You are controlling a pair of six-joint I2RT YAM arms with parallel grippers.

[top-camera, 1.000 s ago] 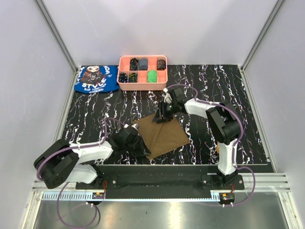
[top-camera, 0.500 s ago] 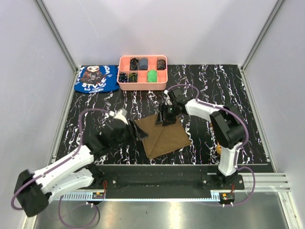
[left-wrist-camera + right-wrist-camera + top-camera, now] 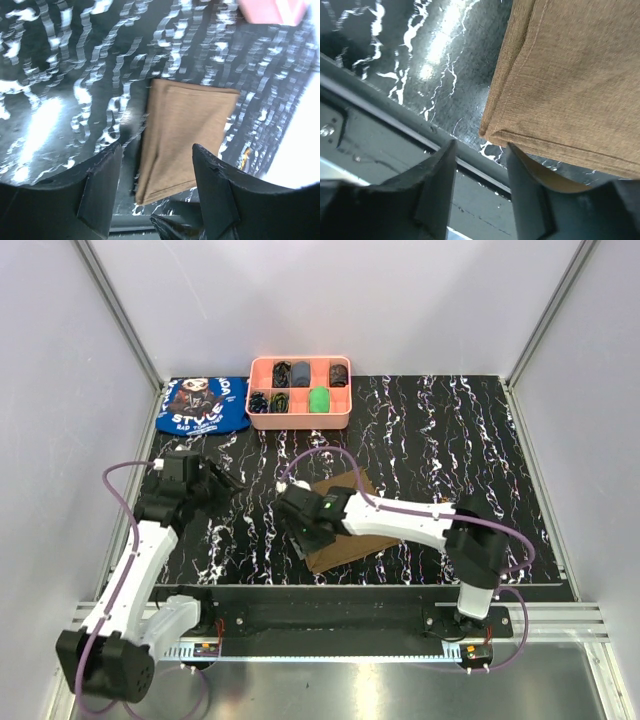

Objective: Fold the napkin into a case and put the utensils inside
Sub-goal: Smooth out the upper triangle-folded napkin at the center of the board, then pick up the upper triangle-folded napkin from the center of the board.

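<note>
Now, the napkin point(image 3: 185, 135) lies folded flat on the marbled black table point(image 3: 450, 420), near the front edge and about midway across. From above, much of it is hidden: the right arm point(image 3: 400, 520) stretches straight across it, leaving only the far corner and the near edge showing. The right gripper point(image 3: 480, 145) sits low at the napkin's near-left corner with jaws spread. The corner pokes into the gap between the fingers point(image 3: 435, 190), with nothing pinched, and the dark front rail point(image 3: 380, 135) is just beyond. Over to the left, the left gripper point(image 3: 222, 481) hangs above bare table, well apart from the cloth, jaws spread wide and holding nothing. Its camera looks back across at the napkin. At the back stands a pink tray point(image 3: 298, 424) of two rows of compartments, filled with dark bits and one green piece point(image 3: 319, 400). Just left of it, a blue cloth point(image 3: 203, 405) shows a cartoon face and white lettering, with "STYLE" readable and the smaller line beneath too fine to read. A tiny gold-orange speck point(image 3: 245, 152) sits past the napkin's edge in the left wrist view, too small to name. I can't pick out the utensils.
</note>
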